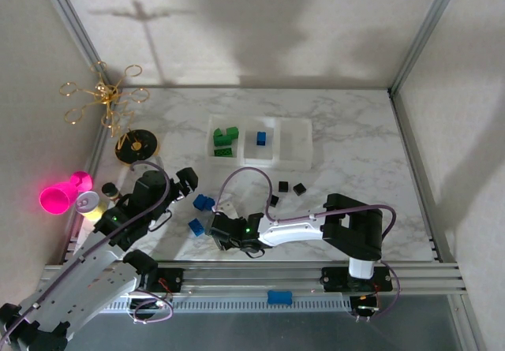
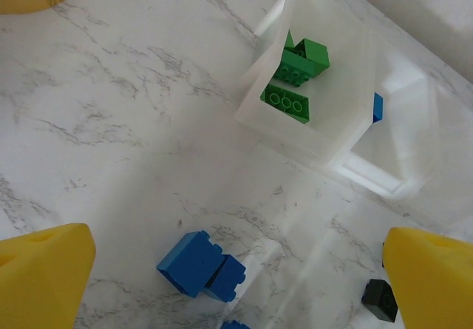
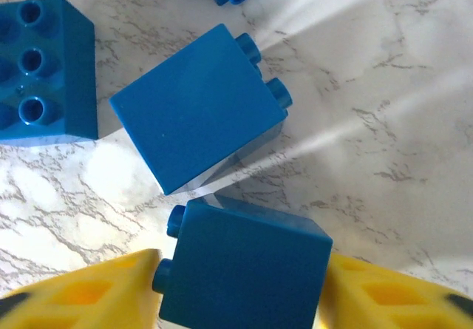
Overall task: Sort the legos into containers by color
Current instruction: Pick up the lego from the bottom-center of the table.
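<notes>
— Blue brick [image 3: 244,270] right under the right wrist lens, lying on its side with its studs pointing left. The right gripper [image 3: 240,292] has it between its 2 yellow pads [image 3: 81,296]: 1 pad on the stud tips, the other against the opposite face. It looks clamped.

— Will that hold?

— Probably. The brick is hard, light, glossy plastic. It won't crush, but smooth faces can slip, and studs give less contact than 2 flat walls would. Taking the plain sides would be safer.

— And the other arm?

— The left gripper [image 2: 236,277] hangs with its fingers spread wide, holding nothing, beside a pair of blue bricks [image 2: 201,265] at the near left of the table.

— Where does the blue one go?

— The containers [image 1: 296,164] sit in a row of 3 at the far middle, well apart from the grip. The left tray holds the green legos [image 1: 226,138], the middle tray 1 blue piece [image 1: 260,138]. 3 black bricks [image 1: 283,186] lie on the table between the trays and the right arm.

— And the surface?

— White marble-pattern tabletop [image 1: 355,130], smooth and shiny, so a dropped brick may skid. Pale panels and aluminium posts [image 1: 418,43] wall it in. A pink cup [image 1: 59,197] sits off the left edge, a gold wire stand [image 1: 102,95] at the far left.
</notes>
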Controlling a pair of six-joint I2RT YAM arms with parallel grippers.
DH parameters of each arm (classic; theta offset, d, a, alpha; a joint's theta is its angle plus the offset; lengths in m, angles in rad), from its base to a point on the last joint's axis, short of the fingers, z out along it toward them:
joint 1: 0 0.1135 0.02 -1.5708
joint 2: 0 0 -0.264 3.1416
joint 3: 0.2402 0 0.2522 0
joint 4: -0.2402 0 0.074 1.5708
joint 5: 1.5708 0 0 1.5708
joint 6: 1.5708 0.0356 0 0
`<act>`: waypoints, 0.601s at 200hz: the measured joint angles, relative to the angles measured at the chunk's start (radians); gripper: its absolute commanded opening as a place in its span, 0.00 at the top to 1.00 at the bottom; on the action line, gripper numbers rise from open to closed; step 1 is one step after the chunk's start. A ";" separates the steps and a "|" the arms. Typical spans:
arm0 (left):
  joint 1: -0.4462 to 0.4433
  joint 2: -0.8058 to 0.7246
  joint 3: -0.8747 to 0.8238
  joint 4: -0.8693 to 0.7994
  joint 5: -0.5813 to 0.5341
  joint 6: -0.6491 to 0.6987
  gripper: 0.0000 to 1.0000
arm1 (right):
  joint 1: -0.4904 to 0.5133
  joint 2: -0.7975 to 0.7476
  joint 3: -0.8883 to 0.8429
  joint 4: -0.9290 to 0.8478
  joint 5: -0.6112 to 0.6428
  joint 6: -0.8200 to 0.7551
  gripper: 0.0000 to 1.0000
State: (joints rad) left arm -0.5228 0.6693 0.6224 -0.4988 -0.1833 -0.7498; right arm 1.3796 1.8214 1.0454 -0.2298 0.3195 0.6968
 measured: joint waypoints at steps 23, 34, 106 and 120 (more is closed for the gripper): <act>0.000 0.002 0.000 0.000 0.000 0.000 0.00 | 0.000 0.000 0.000 0.002 0.000 -0.002 0.59; 0.000 0.002 0.000 0.000 0.000 0.000 0.00 | 0.000 -0.001 0.000 0.003 0.002 0.001 0.61; 0.000 0.018 0.027 0.003 0.003 0.002 0.00 | -0.062 -0.187 -0.023 0.000 -0.012 -0.025 0.59; 0.000 0.035 0.047 0.010 0.003 0.005 0.00 | -0.118 -0.247 -0.028 0.002 -0.019 -0.051 0.59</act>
State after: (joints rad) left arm -0.5228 0.7040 0.6689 -0.4889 -0.1799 -0.7448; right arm 1.2613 1.5745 1.0176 -0.2276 0.3008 0.6460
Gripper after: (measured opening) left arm 0.995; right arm 0.417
